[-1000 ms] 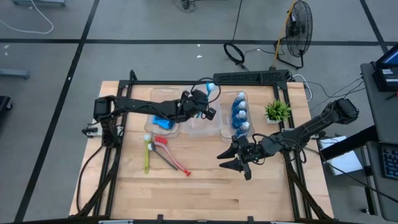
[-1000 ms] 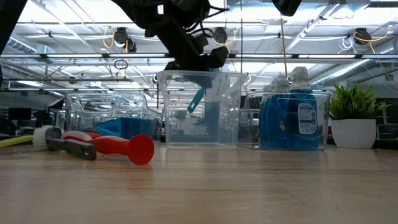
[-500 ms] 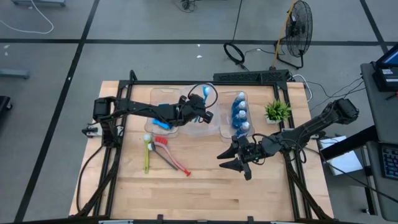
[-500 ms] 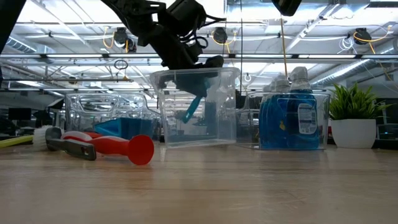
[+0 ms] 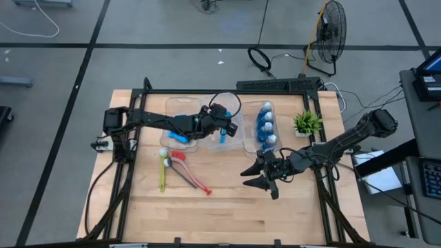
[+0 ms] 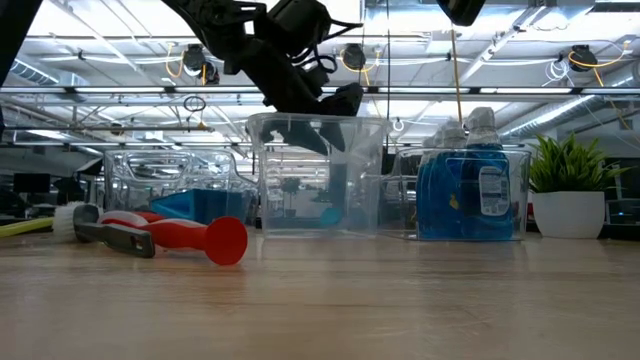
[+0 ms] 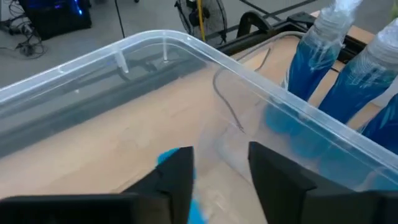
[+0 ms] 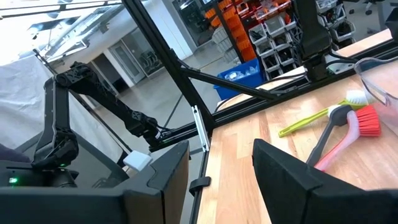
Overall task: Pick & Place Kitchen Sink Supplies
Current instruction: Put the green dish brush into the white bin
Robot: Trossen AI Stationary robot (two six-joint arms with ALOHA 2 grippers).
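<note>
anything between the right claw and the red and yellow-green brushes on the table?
Nothing visible. The right claw hovers over bare wooden table; the red long-handled dish brush and yellow-green long-handled dish brush lie across open tabletop toward the left arm's side.

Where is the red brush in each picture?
High view: red brush lies on the table left of centre, in front of the bins.
Low view: red brush at left, handle end toward the camera.
Left wrist view: not in it.
Right wrist view: red bristles at right edge.
Shared landmark: yellow-green brush beside it.

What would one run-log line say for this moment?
left hand: open over middle bin | light blue brush: in bin | right hand: waiting, empty
</note>
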